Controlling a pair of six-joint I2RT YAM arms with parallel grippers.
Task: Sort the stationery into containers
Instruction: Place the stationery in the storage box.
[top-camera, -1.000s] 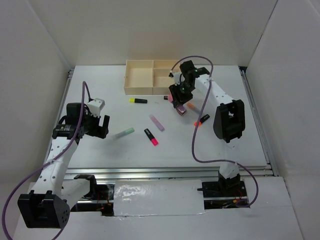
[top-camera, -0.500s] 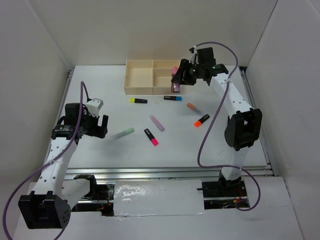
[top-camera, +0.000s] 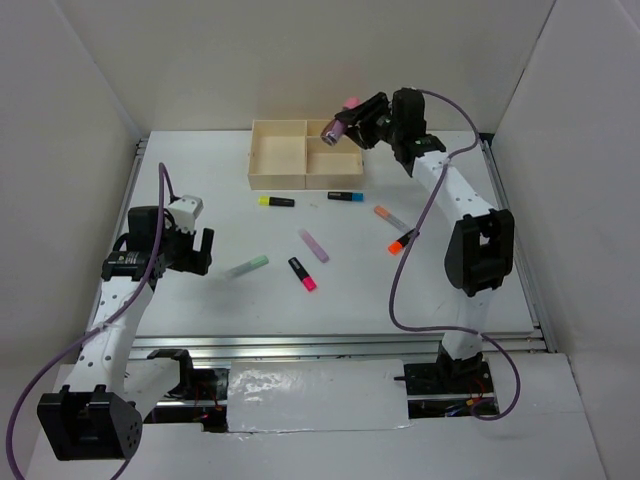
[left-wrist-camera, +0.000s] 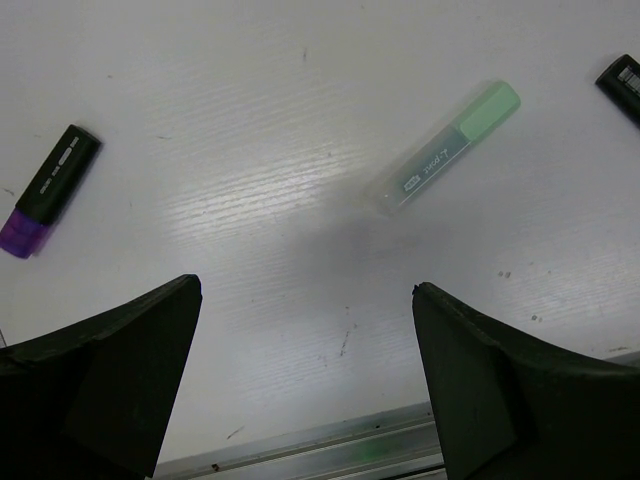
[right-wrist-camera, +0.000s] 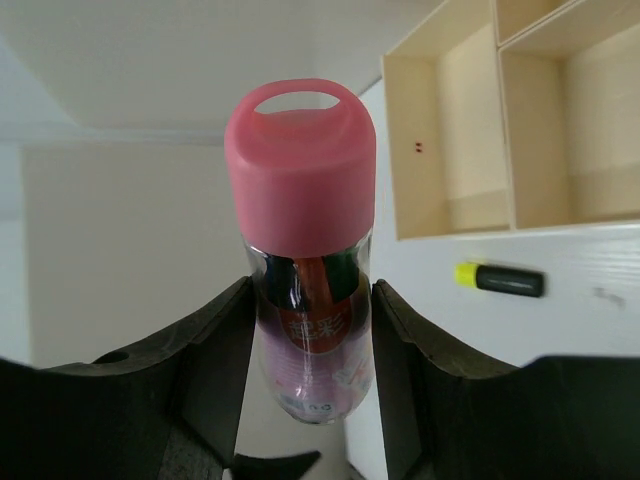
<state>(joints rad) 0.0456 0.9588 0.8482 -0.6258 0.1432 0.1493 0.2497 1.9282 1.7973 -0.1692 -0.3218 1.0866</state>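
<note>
My right gripper (top-camera: 360, 120) is shut on a clear tube with a pink cap (top-camera: 340, 126), held in the air over the right part of the beige tray (top-camera: 278, 183). The right wrist view shows the tube (right-wrist-camera: 305, 250) between the fingers, coloured sticks inside it, and the tray's compartments (right-wrist-camera: 497, 100) beyond. Highlighters lie on the table: yellow-black (top-camera: 277, 201), blue-black (top-camera: 346, 196), pastel orange (top-camera: 389, 216), orange-black (top-camera: 403, 240), pastel purple (top-camera: 314, 245), pink-black (top-camera: 302, 274) and mint (top-camera: 247, 266). My left gripper (top-camera: 190, 250) is open and empty, left of the mint one (left-wrist-camera: 445, 150).
A purple-black highlighter (left-wrist-camera: 48, 190) lies at the far left of the left wrist view. White walls enclose the table on three sides. A metal rail (top-camera: 330, 345) runs along the near edge. Purple cables loop beside both arms.
My right gripper has lifted the pink-capped tube off the table and carried it back and up, over the tray's right side. The left arm has barely moved.
</note>
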